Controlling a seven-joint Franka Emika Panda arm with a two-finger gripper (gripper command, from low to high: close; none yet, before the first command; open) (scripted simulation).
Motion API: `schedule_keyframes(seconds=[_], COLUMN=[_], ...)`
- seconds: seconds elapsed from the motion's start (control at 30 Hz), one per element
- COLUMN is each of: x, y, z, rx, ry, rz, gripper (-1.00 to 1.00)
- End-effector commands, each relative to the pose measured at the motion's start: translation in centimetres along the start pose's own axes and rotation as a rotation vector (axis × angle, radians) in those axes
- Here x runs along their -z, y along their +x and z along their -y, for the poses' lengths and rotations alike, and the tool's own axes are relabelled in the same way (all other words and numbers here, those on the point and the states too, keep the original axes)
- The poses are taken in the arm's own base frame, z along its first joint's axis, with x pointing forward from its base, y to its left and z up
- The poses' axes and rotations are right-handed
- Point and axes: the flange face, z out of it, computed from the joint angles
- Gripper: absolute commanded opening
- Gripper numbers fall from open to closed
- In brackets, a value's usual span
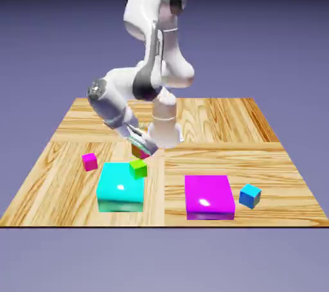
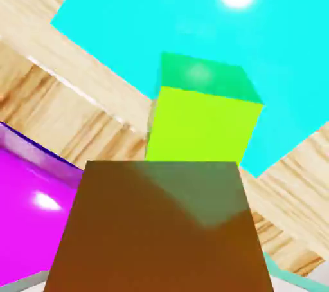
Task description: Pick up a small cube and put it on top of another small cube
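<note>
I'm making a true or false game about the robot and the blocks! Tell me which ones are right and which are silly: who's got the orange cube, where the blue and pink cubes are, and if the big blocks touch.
1. The tool is holding the small orange cube. True.
2. The small blue cube sits on top of the big magenta block. False: it is on the wooden table, beside that block.
3. The small magenta cube is on the wooden table. True.
4. The big cyan block and the big magenta block touch. False: bare wood shows between them.
</note>
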Motion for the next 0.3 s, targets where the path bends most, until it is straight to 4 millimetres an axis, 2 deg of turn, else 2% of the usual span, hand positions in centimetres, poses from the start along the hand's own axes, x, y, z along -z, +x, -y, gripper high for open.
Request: schedule_keyframes(seconds=[0.0,0.13,0.17,0.2,0.27], x=[-0.3,-7.0,-7.0,-7.0,-3.6], y=[-0.8,0.0,0.0,0.0,-0.4], z=[0.2,0.9,0.9,0.9,0.7], rx=[0.016,0.016,0.016,0.016,0.017], ry=[-0.008,-0.008,-0.008,-0.008,-0.008], rz=[-0.009,-0.009,-0.009,-0.009,-0.008], gripper=[-1.00,-1.00,1.00,1.00,1.00])
